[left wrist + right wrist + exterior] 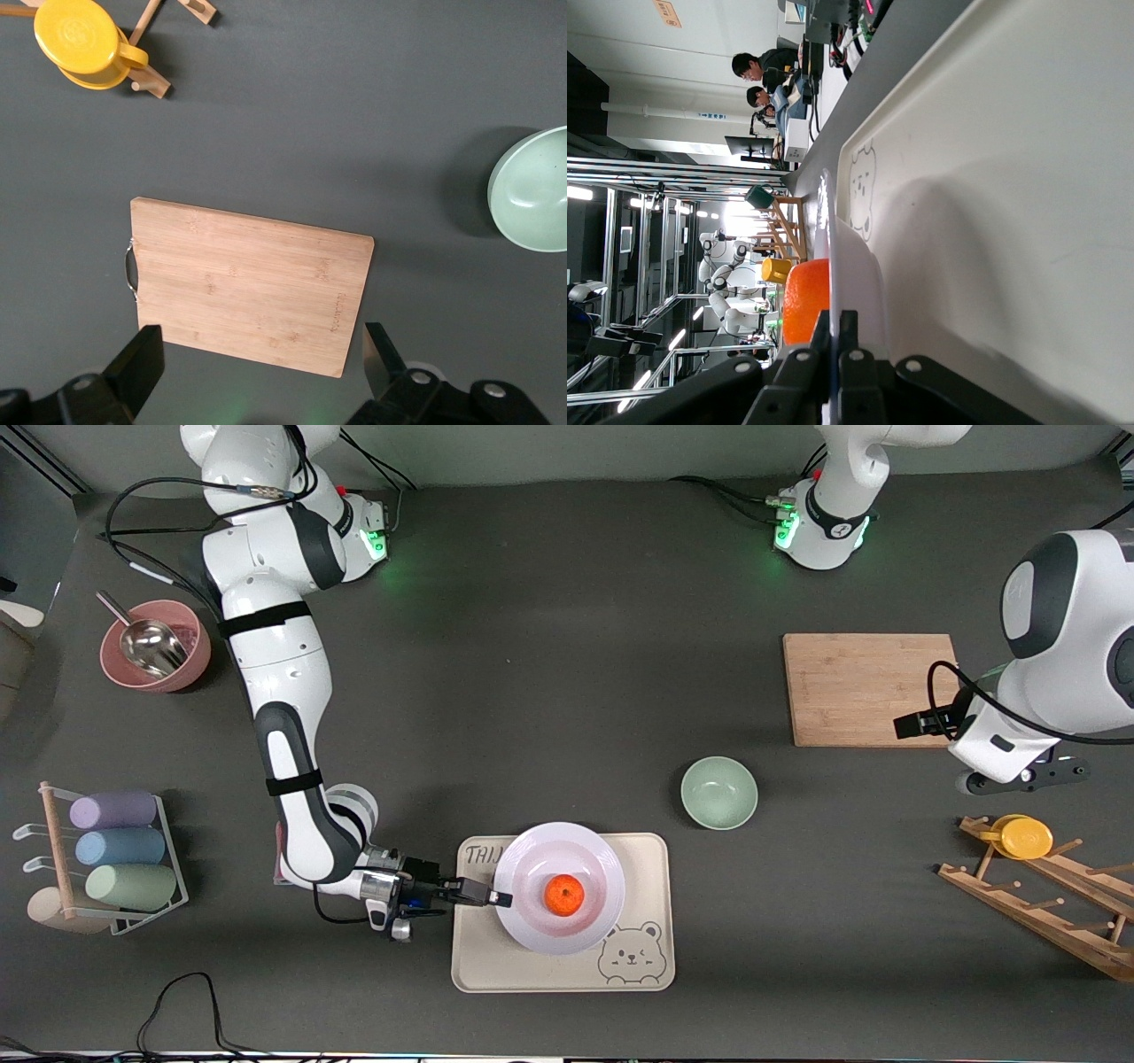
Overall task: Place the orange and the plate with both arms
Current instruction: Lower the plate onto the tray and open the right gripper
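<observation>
The white plate (pixel 560 888) lies on the cream bear tray (pixel 642 886), with the orange (pixel 564 895) resting in its middle. My right gripper (pixel 500 898) reaches in from the right arm's end of the table and is shut on the plate's rim. In the right wrist view the fingers (pixel 835 341) pinch the thin plate (pixel 850 266) edge, and the orange (pixel 807 299) sits just past them. My left gripper (pixel 259 372) is open and hangs over the wooden cutting board (pixel 248 288), holding nothing.
A mint-green bowl (pixel 718 792) sits between tray and cutting board (pixel 873 688). A wooden rack (pixel 1045 895) with a yellow cup (pixel 1023 837) stands at the left arm's end. A pink bowl with a scoop (pixel 155 645) and a rack of pastel cups (pixel 120 849) stand at the right arm's end.
</observation>
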